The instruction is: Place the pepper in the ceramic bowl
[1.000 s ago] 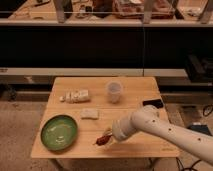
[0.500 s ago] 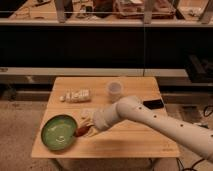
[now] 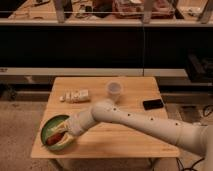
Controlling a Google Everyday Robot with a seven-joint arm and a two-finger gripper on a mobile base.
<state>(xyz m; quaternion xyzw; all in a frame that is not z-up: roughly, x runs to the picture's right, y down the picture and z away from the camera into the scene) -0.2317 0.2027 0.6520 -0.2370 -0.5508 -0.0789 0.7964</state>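
Observation:
The green ceramic bowl (image 3: 50, 125) sits at the front left of the wooden table (image 3: 130, 135). The dark-red pepper (image 3: 53, 139) is held over the bowl's inside, at the tip of my gripper (image 3: 62, 133). My white arm (image 3: 145, 122) reaches from the lower right across the table to the bowl and covers the bowl's right part. Whether the pepper rests on the bowl or hangs above it cannot be told.
A translucent white plastic cup (image 3: 114, 90) stands at the table's back middle. A white bottle (image 3: 76, 96) lies on its side at the back left. A black phone (image 3: 153, 104) lies at the right. Shelves and a dark counter stand behind the table.
My arm has swung left with the pepper, from the table's front middle to over the green bowl. A small white object by the bowl is now hidden behind the arm.

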